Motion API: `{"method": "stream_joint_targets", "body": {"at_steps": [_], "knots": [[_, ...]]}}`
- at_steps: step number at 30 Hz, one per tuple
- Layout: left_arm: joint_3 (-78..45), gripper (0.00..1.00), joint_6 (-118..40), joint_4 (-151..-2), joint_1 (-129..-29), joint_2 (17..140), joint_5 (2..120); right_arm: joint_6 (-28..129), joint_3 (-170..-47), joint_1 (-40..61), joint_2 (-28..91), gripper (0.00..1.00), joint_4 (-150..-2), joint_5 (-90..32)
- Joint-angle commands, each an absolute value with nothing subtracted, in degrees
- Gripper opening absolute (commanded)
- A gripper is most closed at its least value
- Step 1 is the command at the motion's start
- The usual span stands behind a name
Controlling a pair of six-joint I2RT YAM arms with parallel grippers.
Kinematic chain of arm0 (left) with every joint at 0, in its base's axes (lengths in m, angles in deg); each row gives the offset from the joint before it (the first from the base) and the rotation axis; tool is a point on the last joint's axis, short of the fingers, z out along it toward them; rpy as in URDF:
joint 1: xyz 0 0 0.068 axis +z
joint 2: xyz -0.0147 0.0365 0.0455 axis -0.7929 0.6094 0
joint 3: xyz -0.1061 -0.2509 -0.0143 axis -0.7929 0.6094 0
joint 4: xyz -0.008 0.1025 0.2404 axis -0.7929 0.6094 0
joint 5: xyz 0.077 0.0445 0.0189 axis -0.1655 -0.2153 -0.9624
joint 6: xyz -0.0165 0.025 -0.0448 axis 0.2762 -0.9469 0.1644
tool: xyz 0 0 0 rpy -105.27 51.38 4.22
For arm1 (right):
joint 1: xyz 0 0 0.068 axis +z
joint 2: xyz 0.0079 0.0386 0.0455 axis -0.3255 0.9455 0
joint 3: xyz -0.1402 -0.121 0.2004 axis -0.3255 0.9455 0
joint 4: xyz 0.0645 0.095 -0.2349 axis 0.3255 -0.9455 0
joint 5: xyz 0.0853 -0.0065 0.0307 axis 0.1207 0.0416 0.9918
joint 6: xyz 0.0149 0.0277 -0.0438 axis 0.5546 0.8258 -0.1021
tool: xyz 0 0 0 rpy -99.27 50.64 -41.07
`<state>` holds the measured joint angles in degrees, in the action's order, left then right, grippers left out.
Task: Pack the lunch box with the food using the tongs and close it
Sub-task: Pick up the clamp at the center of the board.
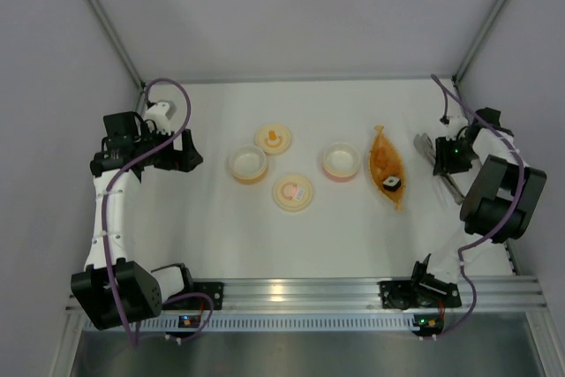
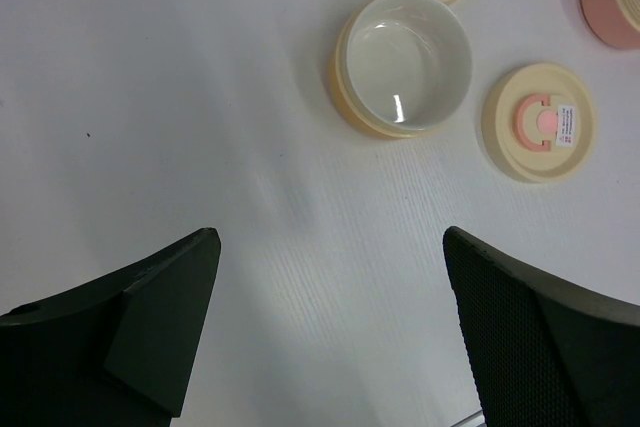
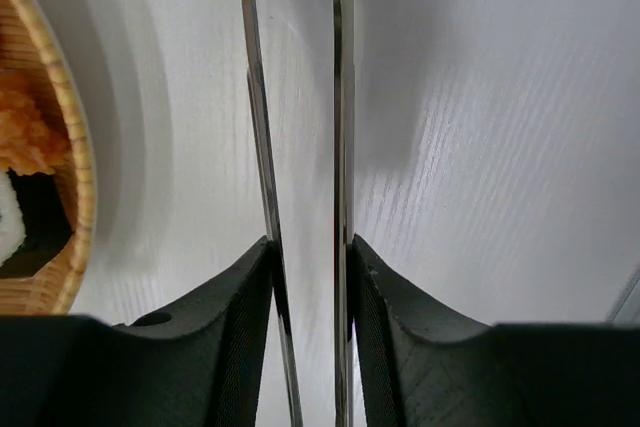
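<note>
- My right gripper pinches both arms of the tongs, which lie far right.
- The food tray sits just beside them; the box and lid are beyond it.
- My left gripper gapes wide near a yellow box.

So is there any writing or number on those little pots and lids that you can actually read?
Nothing here is legible.
Small white sticker on the round cream lid with the pink mark: reddish print, too small to read.
Round cream lid with the orange mark: only a symbol, no letters.
</note>
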<state>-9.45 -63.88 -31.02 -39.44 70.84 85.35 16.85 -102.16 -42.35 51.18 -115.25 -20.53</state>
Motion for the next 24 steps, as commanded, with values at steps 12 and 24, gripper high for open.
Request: {"method": "stream_joint_targets", "body": {"at_steps": [12, 24], "knots": [[-9.43, 0.98, -63.28, -33.86, -39.36, 69.36, 87.73, 15.29, -114.42, -44.92, 43.88, 0.24, -128.41, -10.0], [-9.52, 0.98, -62.67, -34.38, -39.36, 69.54, 88.08, 10.64, -123.03, -45.19, 37.74, 0.27, -141.14, -5.08]]}}
